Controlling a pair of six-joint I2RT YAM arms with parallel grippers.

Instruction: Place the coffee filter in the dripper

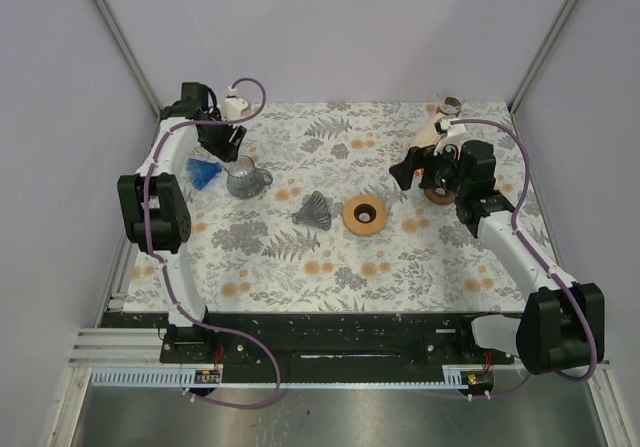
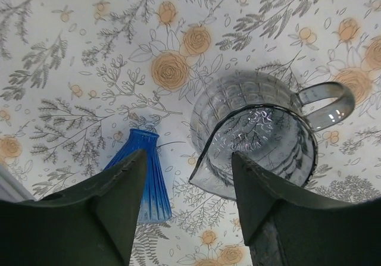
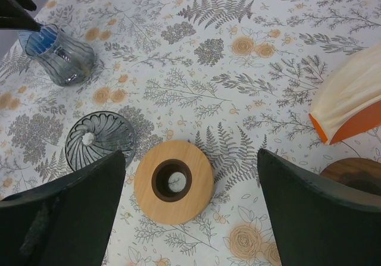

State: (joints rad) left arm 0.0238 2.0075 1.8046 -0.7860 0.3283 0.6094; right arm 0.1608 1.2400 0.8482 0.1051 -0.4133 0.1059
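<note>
One coffee filter [image 3: 351, 93], tilted, orange holder [image 3: 357, 126]

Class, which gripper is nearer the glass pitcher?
Left. The left gripper hangs just above the pitcher. The right gripper is across the table, near the wooden ring.

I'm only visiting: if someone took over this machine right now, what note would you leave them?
Left gripper: open, empty, above the gap between blue cone and glass jug.
Right gripper: open, empty, above the wooden ring.
Dripper: grey, left of the ring, no filter inside.
Filter: one, in orange holder, right of the ring.
Done: nothing yet. Left: take the filter, seat it in the dripper.
</note>
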